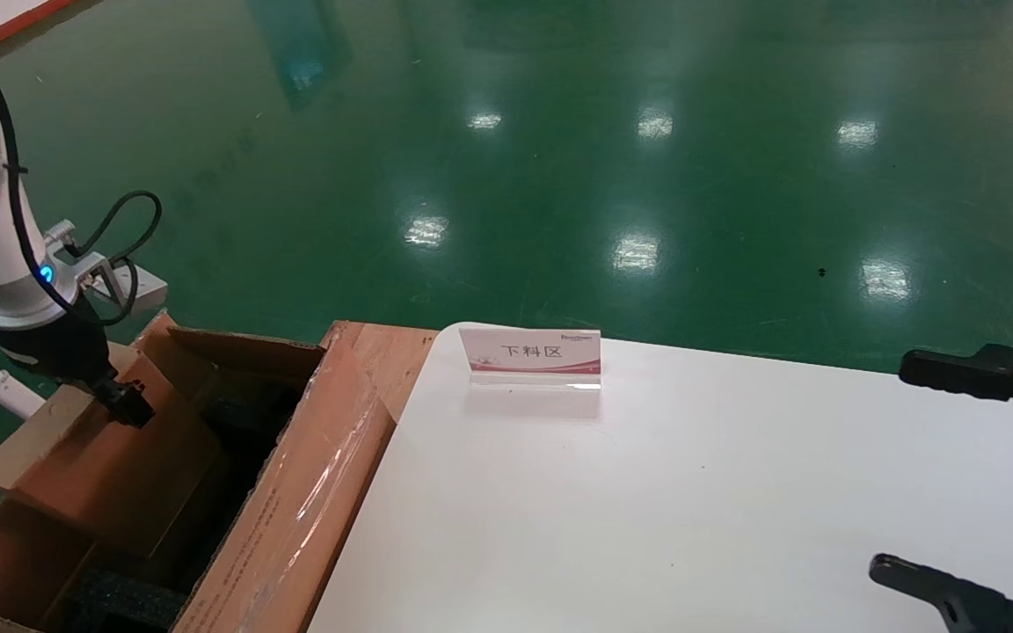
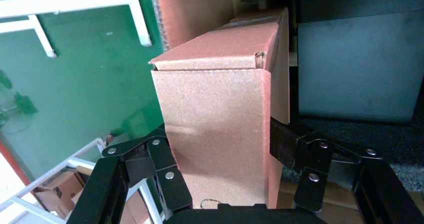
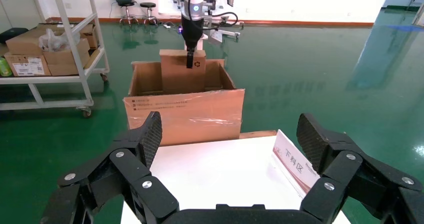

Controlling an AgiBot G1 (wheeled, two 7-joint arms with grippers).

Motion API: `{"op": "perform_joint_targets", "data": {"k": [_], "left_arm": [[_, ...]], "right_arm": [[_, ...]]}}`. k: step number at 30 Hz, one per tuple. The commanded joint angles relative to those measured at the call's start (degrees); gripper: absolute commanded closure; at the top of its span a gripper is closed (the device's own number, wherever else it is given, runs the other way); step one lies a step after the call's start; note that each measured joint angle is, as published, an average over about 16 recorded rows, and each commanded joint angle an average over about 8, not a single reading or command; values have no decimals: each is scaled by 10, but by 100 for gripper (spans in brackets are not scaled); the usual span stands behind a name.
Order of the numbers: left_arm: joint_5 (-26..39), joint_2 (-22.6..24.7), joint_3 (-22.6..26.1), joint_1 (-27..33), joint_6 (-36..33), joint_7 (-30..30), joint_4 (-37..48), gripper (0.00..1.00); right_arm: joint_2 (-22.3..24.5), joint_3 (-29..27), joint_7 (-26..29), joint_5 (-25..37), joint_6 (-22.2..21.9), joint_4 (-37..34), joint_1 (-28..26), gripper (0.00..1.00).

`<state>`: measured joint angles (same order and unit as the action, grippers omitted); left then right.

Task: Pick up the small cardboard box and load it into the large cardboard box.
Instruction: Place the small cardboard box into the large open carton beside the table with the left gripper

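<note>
The small cardboard box (image 1: pixel 111 466) is pinkish-brown and slim, and it stands tilted with its lower part inside the large cardboard box (image 1: pixel 313 492) at the table's left end. My left gripper (image 1: pixel 124 400) is shut on its upper edge. In the left wrist view the small cardboard box (image 2: pixel 220 108) fills the space between the fingers (image 2: pixel 155 159), above black foam (image 2: pixel 350 129). From the right wrist view, the small cardboard box (image 3: pixel 182 76) sticks up out of the large cardboard box (image 3: pixel 185 111). My right gripper (image 1: pixel 892 466) hangs open and empty over the table's right side.
A white table (image 1: pixel 647 492) carries an acrylic sign (image 1: pixel 530 356) near its far edge. Black foam (image 1: pixel 120 602) lies in the carton's near end. A white shelf cart (image 3: pixel 50 48) with cartons stands on the green floor beyond the carton.
</note>
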<state>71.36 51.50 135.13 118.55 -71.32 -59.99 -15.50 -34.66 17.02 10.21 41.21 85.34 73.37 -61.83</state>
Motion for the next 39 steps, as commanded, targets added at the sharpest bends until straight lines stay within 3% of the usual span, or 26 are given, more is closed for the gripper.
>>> {"op": "perform_joint_targets", "data": {"k": [1,4,5,12,13,39], "left_arm": [[-3,2,-2,-11,4,2,9,100],[-8,5,-4,-27,7,9,23,100],[-9,6,-5,-31,7,11,27,94],[-17,8,-10,-47,9,24,44,8],[-18,8,-10,-48,9,25,45,1],[-14,7,-8,-43,9,20,39,0]], "right_arm": [[0,0,0,0,0,0,0,0],[0,0,0,0,0,0,0,0],[0,0,0,0,0,0,0,0],[0,0,0,0,0,0,0,0],[0,0,0,0,0,0,0,0],[0,0,0,0,0,0,0,0]]}}
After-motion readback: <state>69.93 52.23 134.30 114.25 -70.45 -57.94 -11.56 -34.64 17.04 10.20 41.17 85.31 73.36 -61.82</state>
